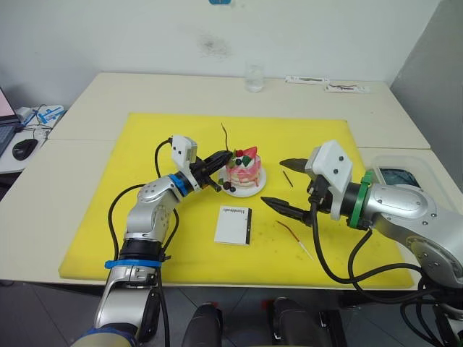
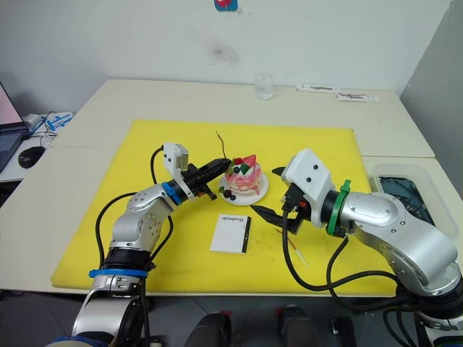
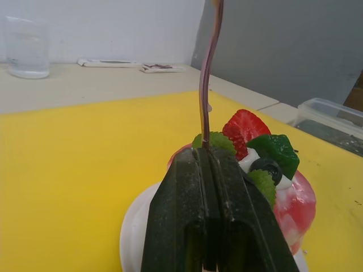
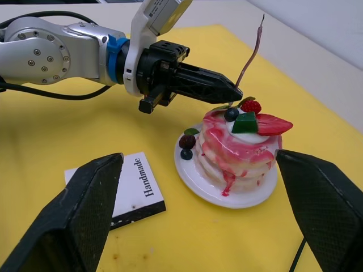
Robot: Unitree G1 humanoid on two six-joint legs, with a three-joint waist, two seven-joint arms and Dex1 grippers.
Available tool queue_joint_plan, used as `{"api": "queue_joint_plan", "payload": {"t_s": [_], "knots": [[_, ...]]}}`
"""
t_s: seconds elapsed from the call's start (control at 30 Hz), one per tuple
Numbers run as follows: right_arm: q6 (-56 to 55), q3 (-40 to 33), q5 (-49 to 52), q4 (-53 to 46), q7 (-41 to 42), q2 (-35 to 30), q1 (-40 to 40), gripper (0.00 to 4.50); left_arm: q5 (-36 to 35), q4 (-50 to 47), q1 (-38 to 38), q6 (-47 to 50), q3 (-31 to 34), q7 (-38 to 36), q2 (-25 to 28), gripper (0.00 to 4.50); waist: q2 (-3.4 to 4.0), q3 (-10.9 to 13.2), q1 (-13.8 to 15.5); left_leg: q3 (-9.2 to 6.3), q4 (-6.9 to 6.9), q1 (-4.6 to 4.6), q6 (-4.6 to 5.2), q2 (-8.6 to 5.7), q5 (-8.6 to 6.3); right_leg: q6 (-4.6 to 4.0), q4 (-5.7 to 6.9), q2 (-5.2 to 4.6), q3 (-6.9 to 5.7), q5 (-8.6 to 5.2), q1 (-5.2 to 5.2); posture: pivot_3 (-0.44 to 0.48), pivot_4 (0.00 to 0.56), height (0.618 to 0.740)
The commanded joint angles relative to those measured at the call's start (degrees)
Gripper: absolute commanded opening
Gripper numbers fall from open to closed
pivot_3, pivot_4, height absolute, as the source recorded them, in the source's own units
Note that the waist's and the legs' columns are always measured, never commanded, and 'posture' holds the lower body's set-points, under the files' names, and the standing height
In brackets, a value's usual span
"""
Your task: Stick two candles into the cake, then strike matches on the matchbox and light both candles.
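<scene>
Left gripper (image 1: 217, 158) clamped on the foot of one candle (image 1: 224, 137), held upright at the near-left edge of the cake (image 1: 243, 168), tips right at the frosting. Right gripper (image 1: 288, 186) spread wide and empty, hovering just right of the white plate (image 1: 257, 188). Second candle (image 1: 295, 238) lying on the yellow mat (image 1: 108, 217) near the right gripper; one short match (image 1: 288, 178) on the mat between plate and right gripper. Matchbox (image 1: 233, 225) flat on the mat in front of the cake.

Risks, as judged: thin curved candle likely to bend or slip between the fingers if pushed down off-axis; entry so near the rim could tear the soft layer or leave the candle leaning. Fingertips could smear frosting or nudge the loose berries (image 1: 230, 188). Sideways pressure could slide the plate on the mat.
</scene>
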Motion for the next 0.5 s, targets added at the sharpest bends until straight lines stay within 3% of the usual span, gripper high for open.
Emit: {"api": "queue_joint_plan", "payload": {"t_s": [0.03,0.13,0.43,0.5], "knots": [[-0.3,-1.65,-0.18,-1.71,0.57,-0.32,-0.32,4.48,0.2,0.21,0.59,0.54,-0.45,-0.32,-0.75,0.0,0.0,0.0,0.0,0.0,0.0,0.0,0.0,0.0,0.0,0.0,0.0,0.0,0.0,0.0,0.0,0.0,0.15,0.74],[-0.27,-1.76,-0.2,-1.62,0.81,-0.39,-0.28,4.48,-0.51,-0.23,0.36,1.92,0.31,0.27,-0.71,0.0,0.0,0.0,0.0,0.0,0.0,0.0,0.0,0.0,0.0,0.01,0.0,0.0,0.0,0.0,0.0,0.0,0.15,0.74],[-0.34,-1.81,-0.47,-1.49,1.37,-0.45,-0.14,4.5,-2.15,-5.96,1.83,5.11,3.29,1.84,1.23,2.73,0.0,0.0,-0.04,-0.01,-0.01,-0.01,0.0,0.0,0.0,0.01,0.0,0.0,-0.01,0.01,-0.01,0.0,0.15,0.74],[-0.61,-1.97,-0.54,-1.5,1.49,-0.5,0.1,4.5,-2.51,-8.07,2.72,6.02,4.26,2.67,1.97,2.73,0.0,0.0,-0.05,-0.01,-0.02,-0.01,0.0,0.0,0.0,0.01,0.0,0.0,-0.01,0.0,-0.02,0.0,0.15,0.74]]}}
